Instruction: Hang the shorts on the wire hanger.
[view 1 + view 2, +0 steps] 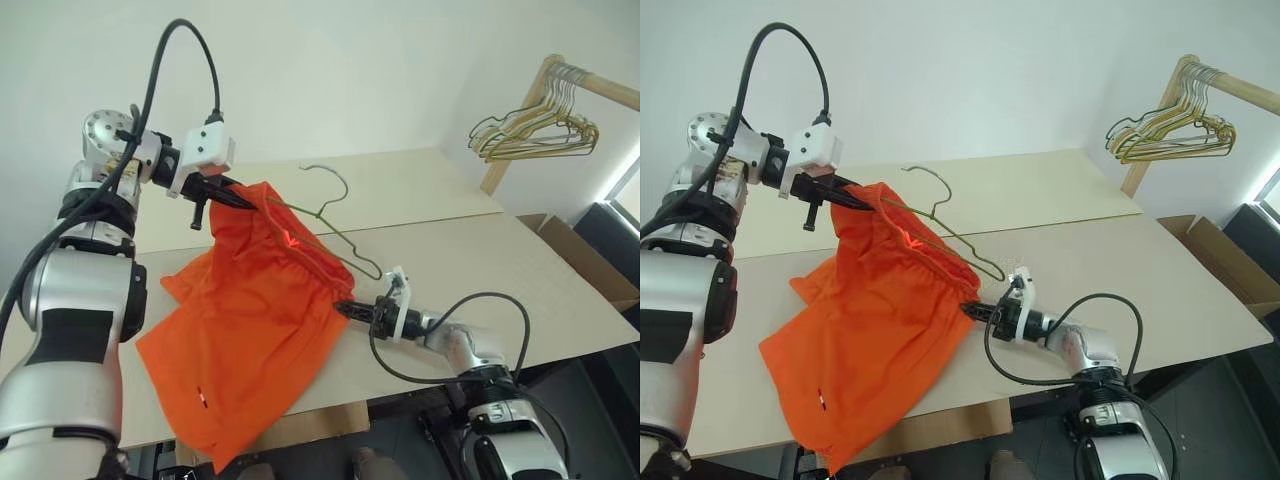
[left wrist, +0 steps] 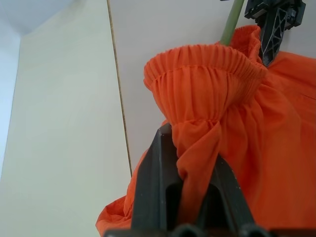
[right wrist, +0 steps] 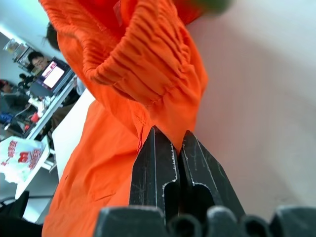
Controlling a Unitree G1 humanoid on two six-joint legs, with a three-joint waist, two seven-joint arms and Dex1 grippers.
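The orange shorts [image 1: 250, 330] are stretched by the waistband between my two grippers, and their legs drape onto the table [image 1: 450, 200]. My left gripper [image 1: 245, 200] is raised at the upper left, shut on a bunch of the gathered waistband [image 2: 207, 98]. My right gripper [image 1: 340, 306] sits low near the table, shut on the opposite end of the waistband [image 3: 148, 64]. The wire hanger [image 1: 335, 215] rises from the waistband opening with its hook up. Part of it is hidden inside the fabric, and one corner juts out toward the right gripper.
A bunch of gold and green wire hangers [image 1: 535, 130] hangs on a wooden rack [image 1: 590, 85] at the far right. An open cardboard box [image 1: 585, 255] stands beyond the table's right edge. The right wrist view shows people and desks in the background.
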